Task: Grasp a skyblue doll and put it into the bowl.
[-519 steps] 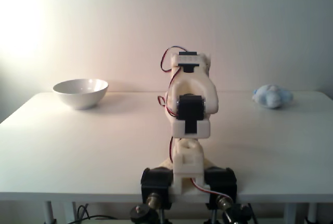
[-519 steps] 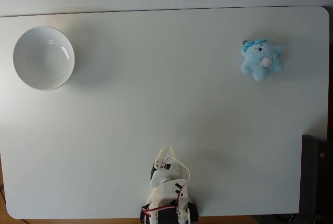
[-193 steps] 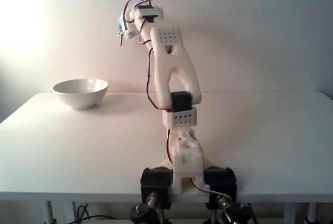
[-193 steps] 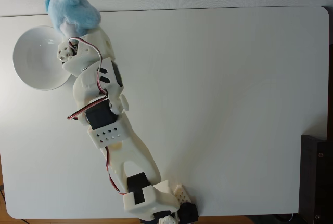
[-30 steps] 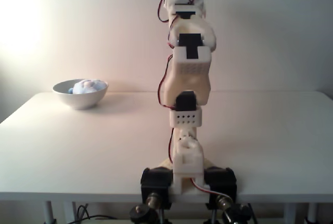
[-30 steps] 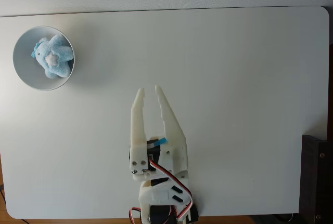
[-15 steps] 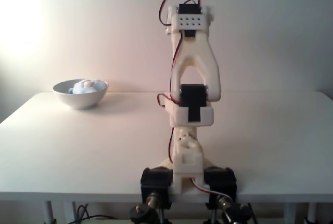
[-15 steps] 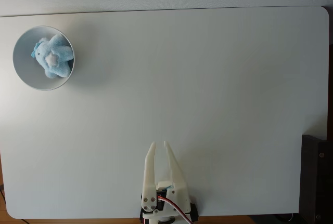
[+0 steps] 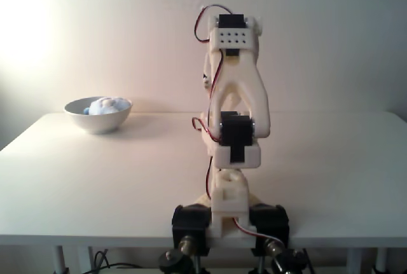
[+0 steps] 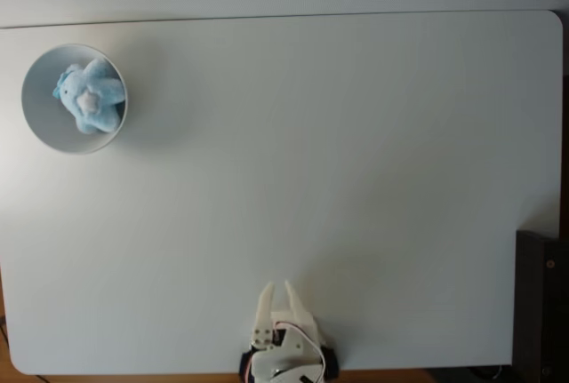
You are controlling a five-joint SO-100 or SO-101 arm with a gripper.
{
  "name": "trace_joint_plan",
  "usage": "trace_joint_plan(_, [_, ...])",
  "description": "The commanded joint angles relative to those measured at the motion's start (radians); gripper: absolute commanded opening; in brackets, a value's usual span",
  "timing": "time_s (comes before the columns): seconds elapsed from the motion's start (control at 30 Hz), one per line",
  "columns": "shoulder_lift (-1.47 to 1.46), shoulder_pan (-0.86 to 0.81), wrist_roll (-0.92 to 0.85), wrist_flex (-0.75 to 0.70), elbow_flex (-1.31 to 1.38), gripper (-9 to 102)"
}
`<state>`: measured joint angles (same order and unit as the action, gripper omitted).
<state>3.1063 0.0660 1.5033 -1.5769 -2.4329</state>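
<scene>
Fluffy pale sky-blue plush doll lies inside round glossy white bowl, far left. White two-finger gripper near base, fingers slightly parted, empty.

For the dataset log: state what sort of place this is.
Probably a home or hobby tabletop robot setup, not a factory: a plain white table against a bare wall, one small 3D-printed-looking arm clamped at its edge, and a bowl holding a plush doll.

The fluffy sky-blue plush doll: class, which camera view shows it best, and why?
The fixed view from above: the fluffy sky-blue plush doll lies fully visible inside the glossy white round bowl. In the fixed view from the front, just its top peeks over the rim.
</scene>
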Motion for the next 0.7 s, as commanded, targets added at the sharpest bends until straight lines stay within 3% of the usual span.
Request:
trace_joint_plan(0.0, [0.305,-0.002,-0.003,-0.005,-0.06,6])
trace_joint_plan(0.37, [0.305,0.011,-0.003,0.029,-0.253,6])
trace_joint_plan(0.67, [0.305,0.006,-0.003,0.396,-0.583,6])
